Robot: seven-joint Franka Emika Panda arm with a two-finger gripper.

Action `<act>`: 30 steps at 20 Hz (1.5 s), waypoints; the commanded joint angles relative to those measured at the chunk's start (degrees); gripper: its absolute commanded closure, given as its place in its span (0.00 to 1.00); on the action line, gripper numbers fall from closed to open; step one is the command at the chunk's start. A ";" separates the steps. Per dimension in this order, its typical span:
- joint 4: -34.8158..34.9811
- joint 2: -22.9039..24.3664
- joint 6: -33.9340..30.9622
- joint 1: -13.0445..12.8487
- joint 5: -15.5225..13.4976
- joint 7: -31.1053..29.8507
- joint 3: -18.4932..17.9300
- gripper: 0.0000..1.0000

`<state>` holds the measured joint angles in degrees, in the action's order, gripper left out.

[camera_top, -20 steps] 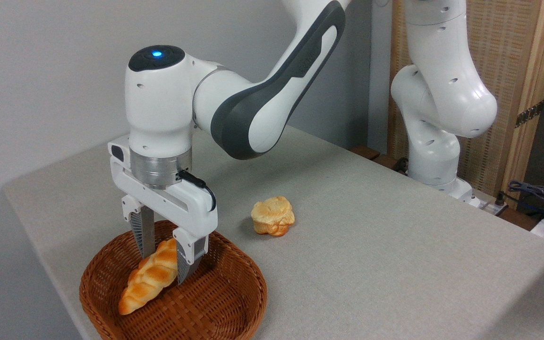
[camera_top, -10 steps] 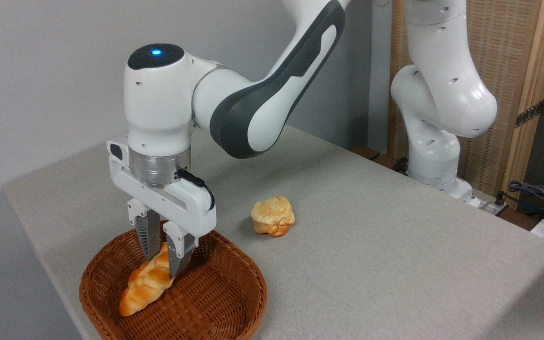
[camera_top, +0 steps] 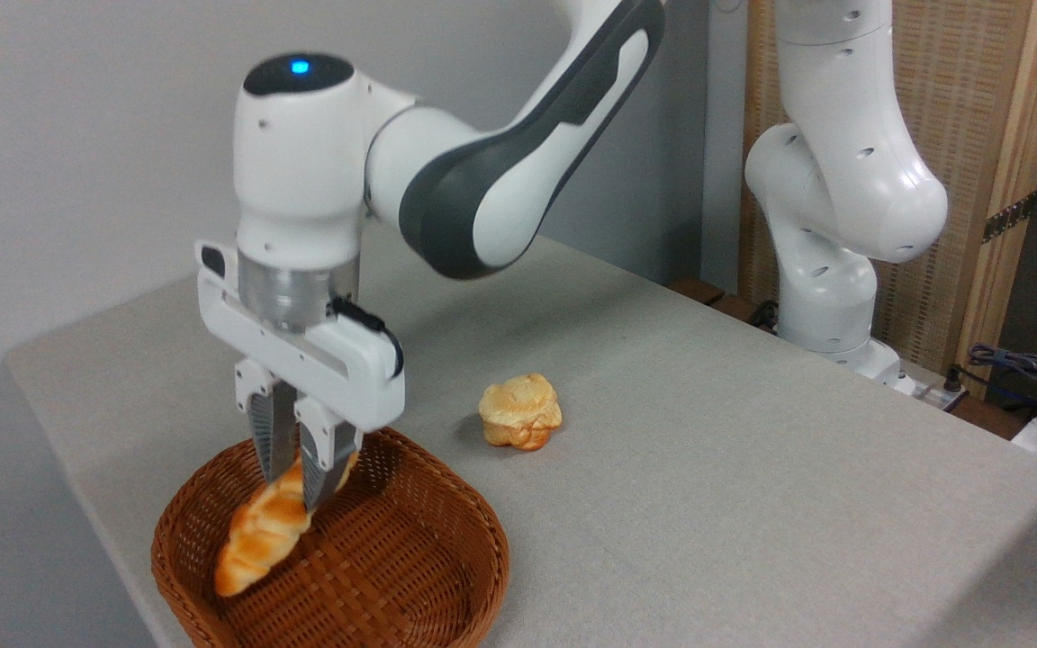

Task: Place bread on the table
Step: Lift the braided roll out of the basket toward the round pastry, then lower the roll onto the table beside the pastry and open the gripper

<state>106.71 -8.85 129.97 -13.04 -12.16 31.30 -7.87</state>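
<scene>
Grey table [camera_top: 707, 504] w/ brown wicker basket [camera_top: 410, 576] at front-left corner. Gripper [camera_top: 296, 490] clamps upper end of the bread [camera_top: 257, 535], fingers narrow on it; loaf tilted, low end over basket's interior. Small bun [camera_top: 519, 412] sits on table nearby, outside basket.

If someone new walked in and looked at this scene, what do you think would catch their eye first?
Most likely the gripper at lower left, shut on the braided bread, which hangs tilted with its lower end over the brown wicker basket. Next, the small pale bun sitting alone on the grey table, right of the basket. The blue light on top of the arm's wrist also stands out.
</scene>
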 commanded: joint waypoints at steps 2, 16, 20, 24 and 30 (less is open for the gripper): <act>0.78 5.85 -0.51 -0.14 -1.11 0.34 -0.48 0.54; 1.39 15.34 -25.54 -0.76 -1.29 0.78 -0.13 0.49; 1.66 15.53 -29.42 -1.37 -1.29 0.78 0.04 0.45; 4.46 15.44 -30.21 -3.74 -1.20 0.78 0.04 0.45; 4.73 13.95 -30.13 -6.12 -1.02 0.78 0.13 0.44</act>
<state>111.23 5.21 100.25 -18.09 -12.17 31.30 -7.24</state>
